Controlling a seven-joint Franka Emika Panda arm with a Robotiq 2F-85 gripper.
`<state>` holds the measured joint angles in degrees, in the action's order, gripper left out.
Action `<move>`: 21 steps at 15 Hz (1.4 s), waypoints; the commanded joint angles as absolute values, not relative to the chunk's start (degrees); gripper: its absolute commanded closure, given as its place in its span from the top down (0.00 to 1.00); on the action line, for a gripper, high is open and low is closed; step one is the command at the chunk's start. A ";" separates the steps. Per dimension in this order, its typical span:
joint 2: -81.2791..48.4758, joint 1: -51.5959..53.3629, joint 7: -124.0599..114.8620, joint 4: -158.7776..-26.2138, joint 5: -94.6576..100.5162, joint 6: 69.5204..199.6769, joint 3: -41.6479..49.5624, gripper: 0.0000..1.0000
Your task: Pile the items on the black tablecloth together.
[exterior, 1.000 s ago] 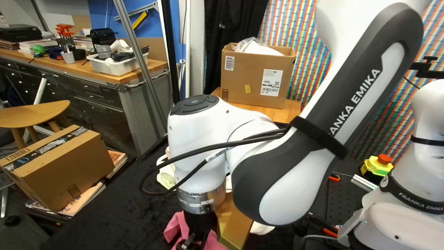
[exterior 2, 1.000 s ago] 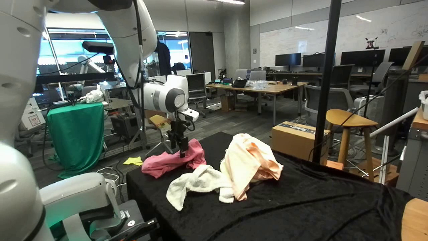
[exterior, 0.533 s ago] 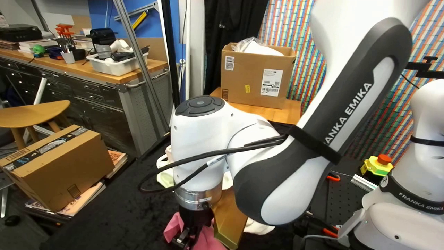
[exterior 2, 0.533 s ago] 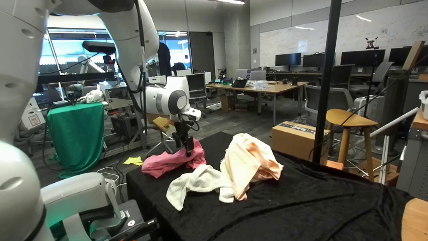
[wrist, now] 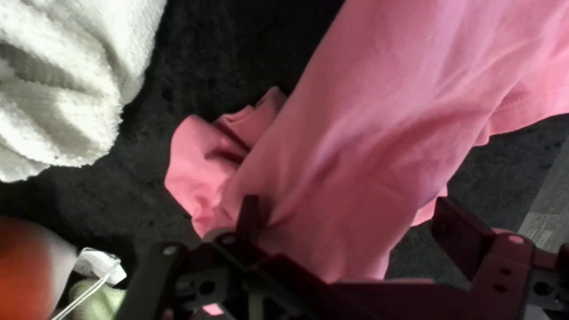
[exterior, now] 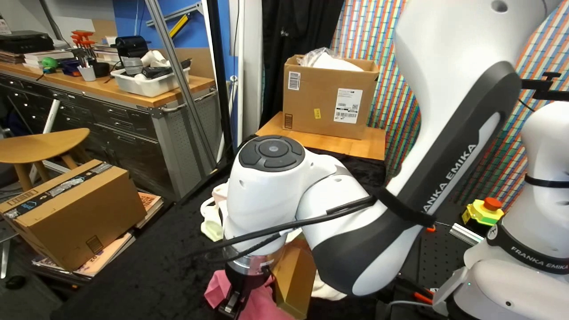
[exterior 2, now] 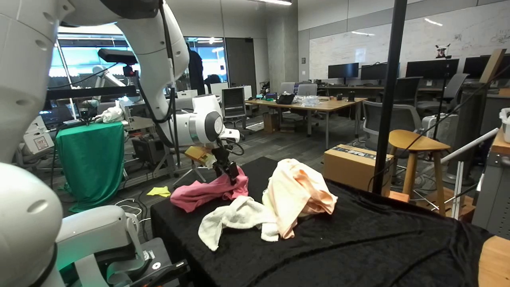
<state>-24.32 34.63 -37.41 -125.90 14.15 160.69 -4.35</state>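
Observation:
A crumpled pink cloth (exterior 2: 203, 193) lies at the far end of the black tablecloth (exterior 2: 338, 259); it also shows in an exterior view (exterior: 260, 306) and the wrist view (wrist: 355, 133). My gripper (exterior 2: 228, 175) is tilted, with its fingers down at the pink cloth. In the wrist view the gripper (wrist: 351, 222) is open, with one finger against the cloth and the other beside its edge; a wide band of cloth lies between them. A white towel (exterior 2: 239, 215), also in the wrist view (wrist: 66, 89), touches a heaped peach cloth (exterior 2: 297, 191) in an exterior view.
A gold-brown block (exterior: 293, 280) is fixed beside the gripper. A second arm's base (exterior: 511, 271) and an emergency stop button (exterior: 484, 211) stand beside the tablecloth. A black pole (exterior 2: 384, 119) rises at its edge. An orange object (wrist: 22, 271) shows at the wrist view's corner.
My gripper has tilted, shifting right in an exterior view onto the pink cloth. The pink cloth has shifted slightly the same way. The white and peach cloths have not moved.

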 commanded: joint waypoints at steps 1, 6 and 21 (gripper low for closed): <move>-24.43 38.28 -39.63 -126.39 16.98 163.94 -0.48 1.00; -24.59 41.92 -40.70 -126.49 18.27 164.76 3.41 1.00; -25.37 53.32 -50.01 -126.73 30.25 165.77 17.39 0.04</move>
<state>-25.16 48.87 -44.86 -126.50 24.30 163.85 11.83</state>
